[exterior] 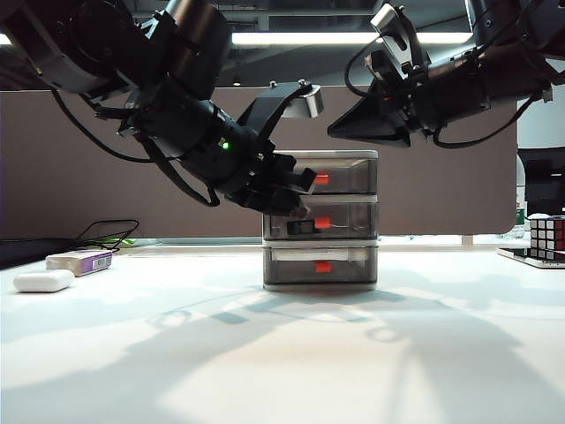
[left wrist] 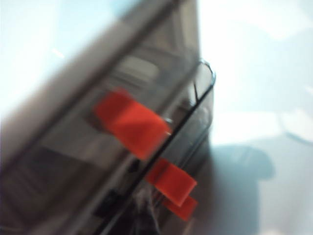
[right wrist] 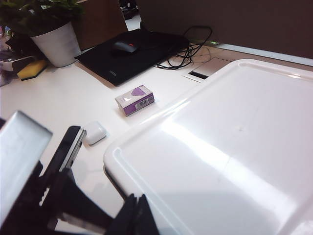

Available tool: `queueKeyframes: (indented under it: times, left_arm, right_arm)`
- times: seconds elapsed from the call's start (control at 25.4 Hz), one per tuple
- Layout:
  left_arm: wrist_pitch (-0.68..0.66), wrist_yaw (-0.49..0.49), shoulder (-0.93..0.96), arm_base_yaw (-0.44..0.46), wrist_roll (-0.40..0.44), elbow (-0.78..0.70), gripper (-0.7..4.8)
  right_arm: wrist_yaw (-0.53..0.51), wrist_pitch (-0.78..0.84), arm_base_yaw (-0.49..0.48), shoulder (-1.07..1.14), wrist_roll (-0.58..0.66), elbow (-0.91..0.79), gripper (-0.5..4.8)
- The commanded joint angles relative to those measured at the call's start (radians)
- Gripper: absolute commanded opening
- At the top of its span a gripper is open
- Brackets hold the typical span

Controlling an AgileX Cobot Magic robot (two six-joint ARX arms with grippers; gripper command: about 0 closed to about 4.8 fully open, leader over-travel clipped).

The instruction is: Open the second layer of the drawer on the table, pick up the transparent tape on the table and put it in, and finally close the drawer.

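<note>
The drawer [exterior: 320,221] stands mid-table, three smoky grey tiers with red-orange tabs [left wrist: 131,122]. The second layer [exterior: 340,218] stands out a little past the other fronts. Through its front shows a small dark object, the transparent tape [exterior: 300,227] in its black cutter. My left gripper [exterior: 298,203] is shut, its tips at the left part of the second layer's front; the left wrist view is blurred and very close to the tabs. My right gripper [right wrist: 138,208] is shut with nothing in it, and hovers over the drawer's white top [right wrist: 220,147], also seen as the right gripper [exterior: 340,132] above the unit.
On the table [exterior: 282,353] at the far left lie a white oval case [exterior: 42,281] and a purple-and-white box [exterior: 81,261]. A puzzle cube [exterior: 547,237] sits at the right edge. Behind are a black mat with a mouse [right wrist: 129,49], cables and a potted plant [right wrist: 55,41].
</note>
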Motion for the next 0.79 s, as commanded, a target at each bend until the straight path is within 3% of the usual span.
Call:
queueKeyframes:
  times: [0.04, 0.28, 0.35, 0.39, 0.47, 0.63, 0.79]
  left_arm:
    - [0.029, -0.054, 0.005, 0.001, -0.01, -0.001, -0.05]
    - [0.018, -0.015, 0.011, 0.0, -0.002, -0.005, -0.05]
    - [-0.085, 0.022, -0.032, 0.0, 0.029, -0.006, -0.05]
    - [-0.201, -0.013, -0.082, -0.002, 0.081, -0.008, -0.05]
    - [-0.275, -0.055, -0.136, -0.007, 0.087, -0.019, -0.05]
    - [-0.275, -0.074, -0.39, -0.015, 0.045, -0.158, -0.05]
    - [-0.333, -0.186, -0.752, -0.029, -0.016, -0.327, -0.05]
  right_arm:
    - [0.001, 0.002, 0.002, -0.005, -0.005, 0.006, -0.05]
    - [-0.021, -0.004, 0.002, -0.006, -0.004, 0.006, -0.05]
    - [-0.05, -0.025, 0.002, -0.033, -0.015, 0.006, -0.05]
    - [-0.033, -0.074, 0.002, -0.074, -0.054, 0.006, -0.05]
    - [0.014, -0.157, 0.002, -0.137, -0.103, 0.006, -0.05]
    - [0.11, -0.391, -0.001, -0.306, -0.194, 0.0, -0.05]
    - [0.192, -0.451, -0.001, -0.494, -0.198, -0.085, -0.05]
